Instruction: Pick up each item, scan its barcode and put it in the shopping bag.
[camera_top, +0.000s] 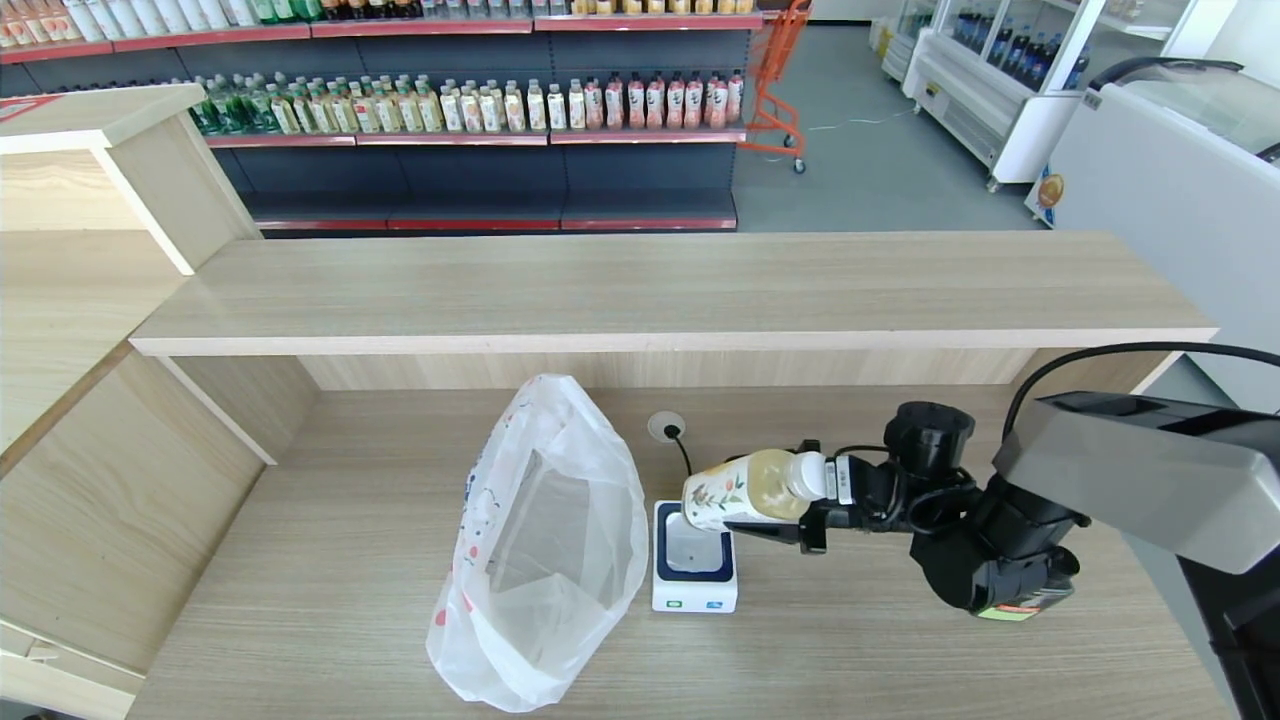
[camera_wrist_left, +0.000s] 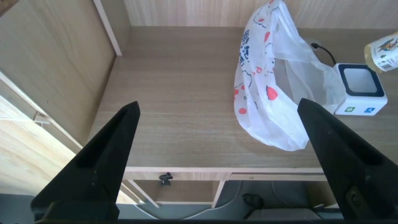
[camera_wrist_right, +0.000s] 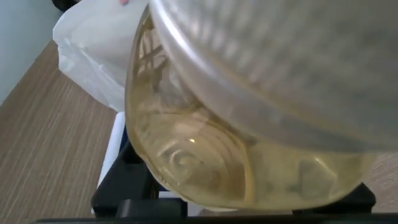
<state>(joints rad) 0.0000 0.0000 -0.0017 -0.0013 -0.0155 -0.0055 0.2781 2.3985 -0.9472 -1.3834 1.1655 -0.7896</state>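
A bottle of pale tea (camera_top: 745, 490) with a flowered label lies sideways in the air, its base over the white barcode scanner (camera_top: 693, 570). My right gripper (camera_top: 820, 500) is shut on the bottle near its white cap. In the right wrist view the bottle (camera_wrist_right: 249, 124) looms close, with the scanner (camera_wrist_right: 118, 149) and bag (camera_wrist_right: 93, 56) beyond it. The white plastic shopping bag (camera_top: 545, 540) stands open just left of the scanner. My left gripper (camera_wrist_left: 217, 155) hangs open above the counter's front left, with the bag (camera_wrist_left: 267, 93), scanner (camera_wrist_left: 360, 90) and bottle (camera_wrist_left: 385, 53) farther off.
A raised wooden ledge (camera_top: 660, 290) runs along the back of the counter, and a wooden side panel (camera_top: 120, 500) closes the left. A cable outlet (camera_top: 666, 426) sits behind the scanner. Bare counter lies left of the bag and in front of the scanner.
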